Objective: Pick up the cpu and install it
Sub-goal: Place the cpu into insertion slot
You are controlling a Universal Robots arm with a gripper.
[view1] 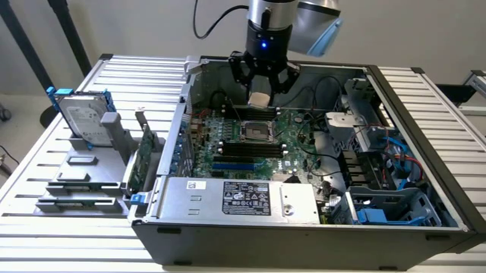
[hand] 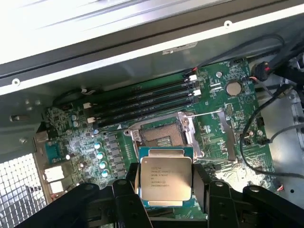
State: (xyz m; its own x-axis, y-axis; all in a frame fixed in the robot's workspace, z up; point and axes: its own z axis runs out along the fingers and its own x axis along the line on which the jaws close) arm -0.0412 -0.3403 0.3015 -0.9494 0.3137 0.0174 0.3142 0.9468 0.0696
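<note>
We see the cpu (hand: 165, 178) held flat, its printed metal lid facing us, pinched at two opposite edges by the black fingers (hand: 128, 187) of the gripper (hand: 165, 192); it sits nearer to us than the green motherboard (hand: 223, 118), and its far edge overlaps the frame of the open socket (hand: 164, 134); beyond the socket run long black memory slots (hand: 142, 102); a round coin battery (hand: 232, 88) sits near one board corner; black cables (hand: 256, 126) loop across the board's edge; teal capacitors (hand: 100, 156) stand beside the socket; the grey case wall (hand: 118, 61) borders the board.
</note>
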